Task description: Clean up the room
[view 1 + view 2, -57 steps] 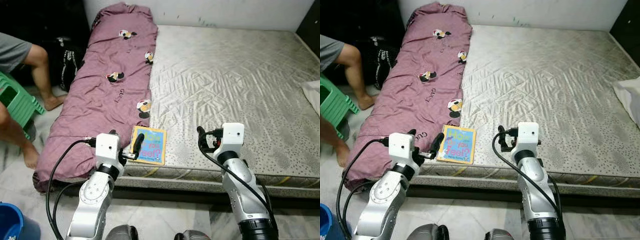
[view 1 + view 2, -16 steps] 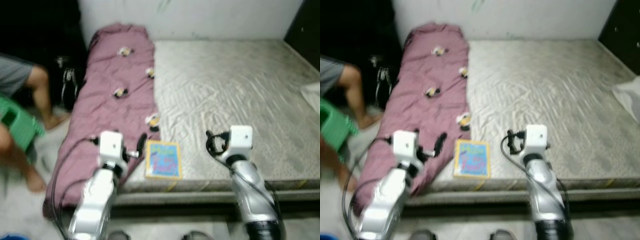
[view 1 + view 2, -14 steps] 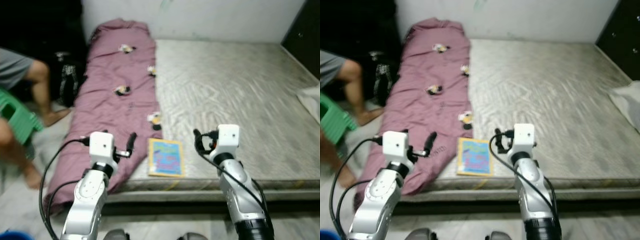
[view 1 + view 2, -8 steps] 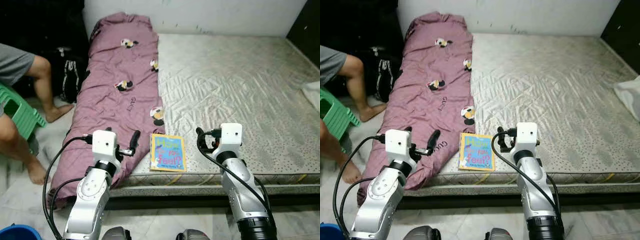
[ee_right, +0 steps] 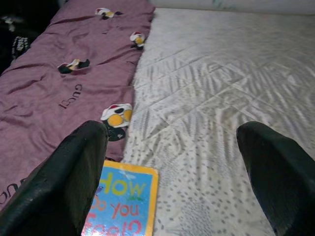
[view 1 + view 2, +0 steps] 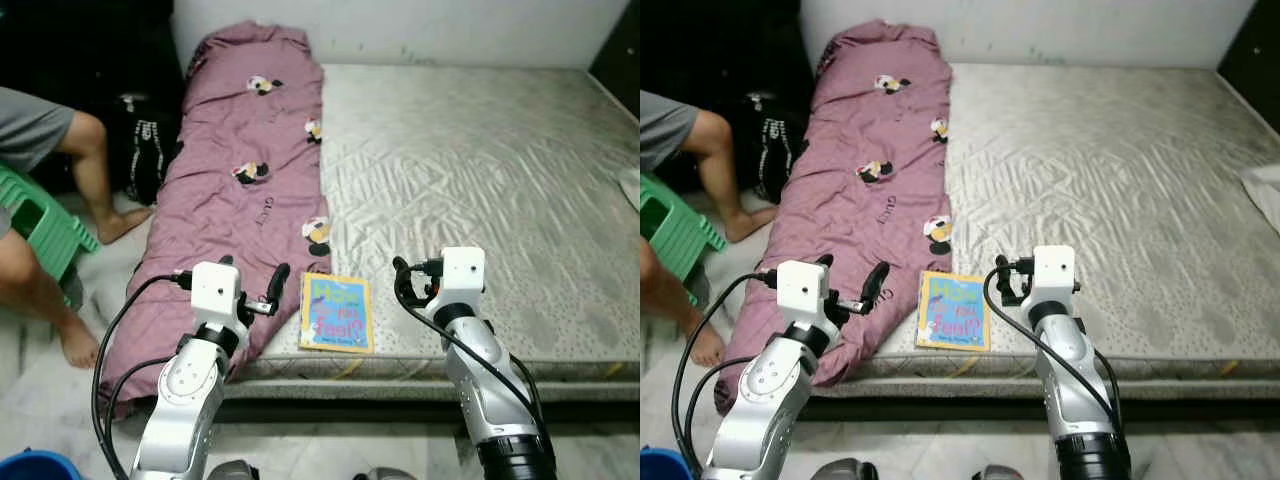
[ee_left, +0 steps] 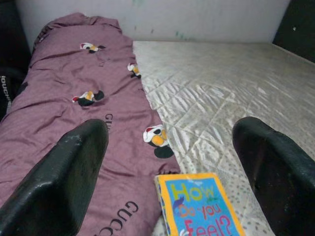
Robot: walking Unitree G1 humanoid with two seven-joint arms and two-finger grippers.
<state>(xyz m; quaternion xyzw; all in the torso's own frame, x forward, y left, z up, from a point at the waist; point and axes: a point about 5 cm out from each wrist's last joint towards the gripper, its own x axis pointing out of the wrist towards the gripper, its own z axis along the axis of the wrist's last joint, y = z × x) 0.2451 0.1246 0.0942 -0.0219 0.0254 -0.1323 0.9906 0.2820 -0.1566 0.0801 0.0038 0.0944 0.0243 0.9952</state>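
Our left gripper (image 7: 167, 182) hangs above the near edge of the mattress (image 6: 480, 170) with its two black fingers spread wide and nothing between them. Our right gripper (image 5: 172, 187) is held up the same way, wide and empty. Between them lies the picture book (image 6: 337, 313), flat by the near edge of the mattress, just beside the purple blanket (image 6: 240, 170). Half a second ago the book looked a little higher and the whole room sat a bit differently, because our head moved; the book is in the same spot on the bed. A person (image 6: 40, 190) sits on a green stool (image 6: 35, 220) to our left, as before.
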